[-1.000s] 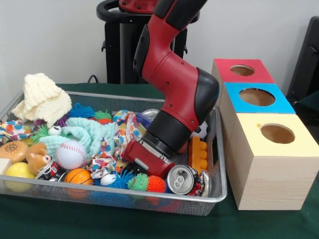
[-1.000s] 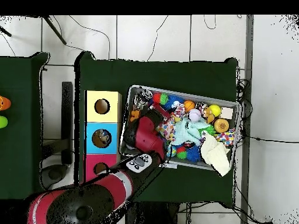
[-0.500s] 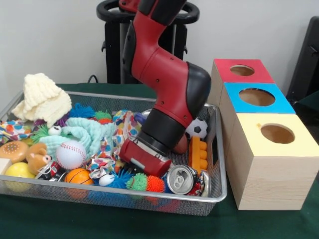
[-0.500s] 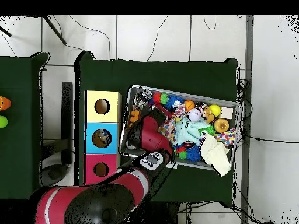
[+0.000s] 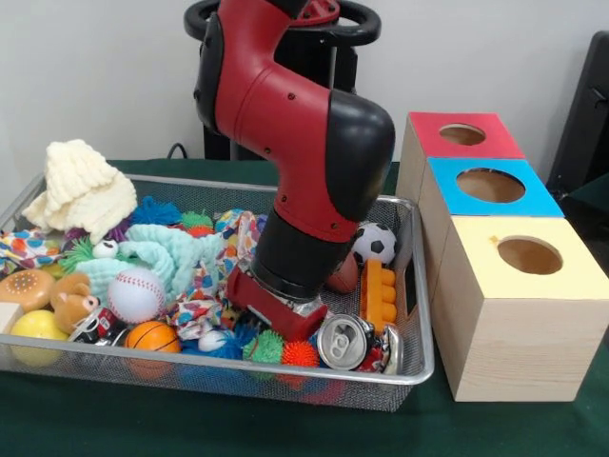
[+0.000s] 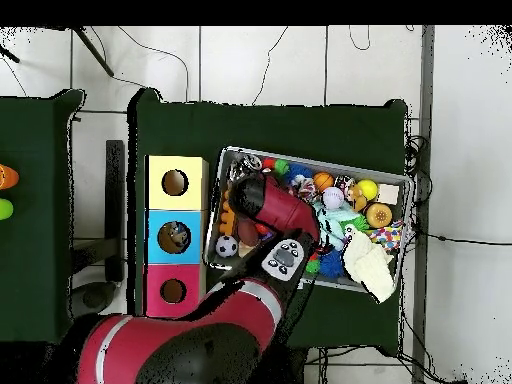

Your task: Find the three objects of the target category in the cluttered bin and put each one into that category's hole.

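— Presently, status of the search?
— Target category unconfirmed. The hand (image 5: 269, 322) is buried in the bin (image 5: 412, 314); its opening cannot be told. A crushed can (image 5: 344, 342) lies just beside it.
— Next?
— Judged: close, lift clear, then carry any catch to the boxes (image 5: 514, 314) beyond the can.

The bin (image 5: 411, 286) fills the frame's lower left; three boxes (image 5: 519, 314) stand in a row at right.
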Available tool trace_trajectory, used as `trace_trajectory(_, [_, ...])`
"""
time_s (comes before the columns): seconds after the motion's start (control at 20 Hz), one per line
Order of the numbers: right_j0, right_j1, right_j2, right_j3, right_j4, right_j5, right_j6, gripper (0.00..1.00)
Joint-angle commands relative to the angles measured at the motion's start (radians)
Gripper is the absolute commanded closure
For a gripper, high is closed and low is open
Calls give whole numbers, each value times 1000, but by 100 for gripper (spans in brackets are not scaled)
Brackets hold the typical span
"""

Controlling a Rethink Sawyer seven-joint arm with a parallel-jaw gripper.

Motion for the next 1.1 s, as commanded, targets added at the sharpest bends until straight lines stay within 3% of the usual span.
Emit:
trace_trajectory(0.05, [-12, 152, 257, -99, -83, 502, 54, 0])
trace_trajectory(0.3, [4, 167, 241, -113, -62, 522, 88, 0])
trace_trajectory(0.5, [-11, 274, 266, -166, -58, 271, 44, 0])
trace_trajectory(0.6, [-26, 320, 279, -205, -76, 194, 8, 0])
trace_trajectory(0.8, [-60, 380, 305, -268, -107, 119, -34, 0])
trace_trajectory(0.95, [-135, 399, 393, -287, -154, 54, -105, 0])
trace_trajectory(1.1, [-175, 429, 426, -332, -200, 24, -147, 0])
